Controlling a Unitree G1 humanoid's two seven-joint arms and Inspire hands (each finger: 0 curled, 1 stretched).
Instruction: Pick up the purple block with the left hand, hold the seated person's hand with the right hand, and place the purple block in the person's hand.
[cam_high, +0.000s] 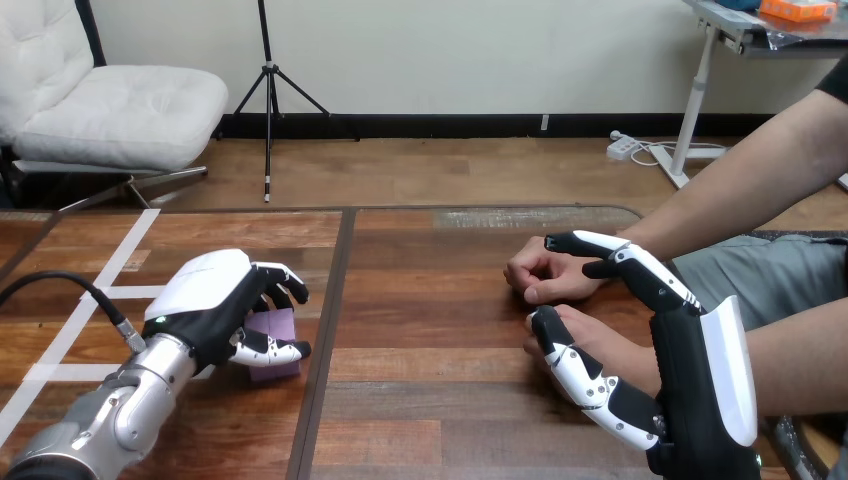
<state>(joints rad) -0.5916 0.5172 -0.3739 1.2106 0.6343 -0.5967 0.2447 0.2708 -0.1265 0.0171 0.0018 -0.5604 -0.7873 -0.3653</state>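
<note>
Lower left, my left hand (215, 310) curls round the purple block (272, 328). My right hand (692, 385), lower right, is spread open. A loose hold could drop the block.

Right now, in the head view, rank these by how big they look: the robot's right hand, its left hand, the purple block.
1. right hand: looks largest, but it seems nearer the camera, so its lead over the other hand is unsure.
2. left hand.
3. purple block: smallest, partly covered by the left hand.
</note>
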